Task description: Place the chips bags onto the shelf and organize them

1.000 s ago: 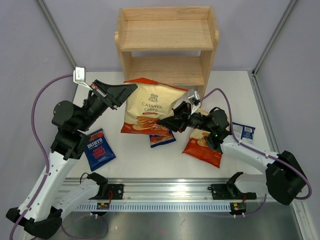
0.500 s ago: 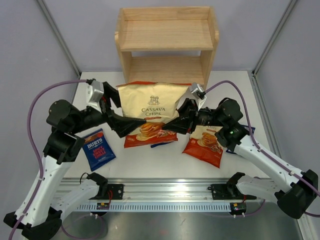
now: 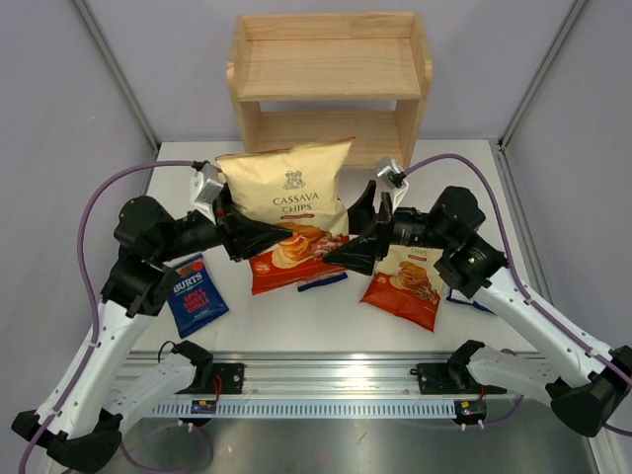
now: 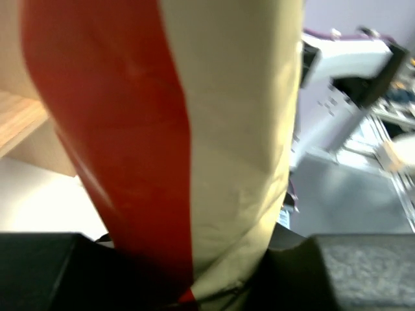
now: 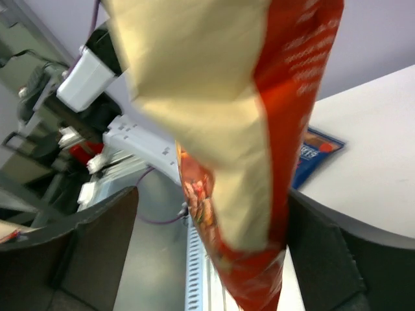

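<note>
Left to right: a Burts bag [image 3: 196, 293] lies flat on the table [image 3: 326, 318]. The left gripper [image 3: 265, 238] is clamped on the lower left edge of a Cassava Chips bag [image 3: 288, 193], which is raised upright before the shelf [image 3: 326, 69]. The right gripper [image 3: 343, 259] straddles its lower right corner; it is open and does not grip. A second Cassava bag [image 3: 403, 288] lies flat beside that gripper.

The left gripper [image 3: 265, 240] clasped the lower left edge of a raised Cassava Chips bag [image 3: 288, 197] before the shelf [image 3: 326, 69] and the right gripper was open around its lower right corner, while a second Cassava bag [image 3: 405, 286] and a Burts bag [image 3: 195, 293] lay flat on the table [image 3: 326, 316].
</note>
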